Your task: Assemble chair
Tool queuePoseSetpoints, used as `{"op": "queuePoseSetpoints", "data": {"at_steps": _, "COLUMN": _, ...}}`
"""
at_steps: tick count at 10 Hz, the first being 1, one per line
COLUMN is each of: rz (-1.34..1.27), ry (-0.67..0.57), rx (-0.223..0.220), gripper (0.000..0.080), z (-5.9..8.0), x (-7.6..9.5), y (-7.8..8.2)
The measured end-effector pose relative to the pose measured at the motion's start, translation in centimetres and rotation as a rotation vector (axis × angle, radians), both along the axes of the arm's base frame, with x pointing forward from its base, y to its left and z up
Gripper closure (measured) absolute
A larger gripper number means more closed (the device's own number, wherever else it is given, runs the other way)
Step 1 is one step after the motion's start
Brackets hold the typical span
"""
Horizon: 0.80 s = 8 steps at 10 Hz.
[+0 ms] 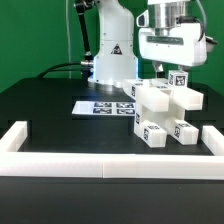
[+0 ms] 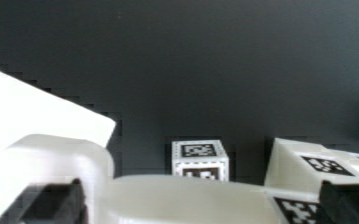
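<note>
Nearest, a long white border rail (image 1: 110, 167) along the front edge of the black desk (image 1: 50, 115), with upturned ends at both sides. Behind it, toward the exterior view's right, the chair (image 1: 160, 108): a chunky white cluster of joined tagged blocks resting on the desk. Just beyond, flat on the desk, the marker board (image 1: 105, 106). Directly above the chair, the fingers (image 1: 172, 68), spread wide, gripping nothing, tips just over the topmost block. Farthest back, the white arm base (image 1: 112, 55) against green.
</note>
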State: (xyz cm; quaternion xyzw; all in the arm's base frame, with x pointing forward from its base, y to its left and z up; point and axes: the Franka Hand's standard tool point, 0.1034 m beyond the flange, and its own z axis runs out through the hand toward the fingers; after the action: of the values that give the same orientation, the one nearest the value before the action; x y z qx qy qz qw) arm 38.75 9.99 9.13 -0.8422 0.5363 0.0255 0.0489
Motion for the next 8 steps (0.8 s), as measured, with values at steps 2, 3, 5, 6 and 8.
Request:
{"op": "queuePoseSetpoints", "data": {"at_steps": 2, "rz": 0.047, "ry": -0.008, "rx": -0.002, "gripper": 0.0150, "z": 0.0, "x": 0.2, "y": -1.0}}
{"op": "queuePoseSetpoints", "data": {"at_steps": 3, "rz": 0.070, "ry": -0.011, "rx": -0.003, "gripper": 0.0150, "z": -0.1, "x": 0.3, "y": -1.5}}
{"op": "queuePoseSetpoints", "data": {"at_steps": 5, "rz": 0.103, "ry": -0.009, "rx": -0.009, "gripper": 0.0150, "z": -0.5, "x": 0.3, "y": -2.7}}
{"op": "queuePoseSetpoints", "data": {"at_steps": 6, "rz": 0.097, "ry": -0.008, "rx": -0.009, "gripper": 0.0150, "z": -0.6, "x": 0.3, "y": -3.0}}
{"op": "queuePoseSetpoints", "data": {"at_steps": 8, "rz": 0.107, "ry": -0.003, "rx": -0.008, "gripper": 0.0150, "z": -0.4, "x": 0.7, "y": -3.9}}
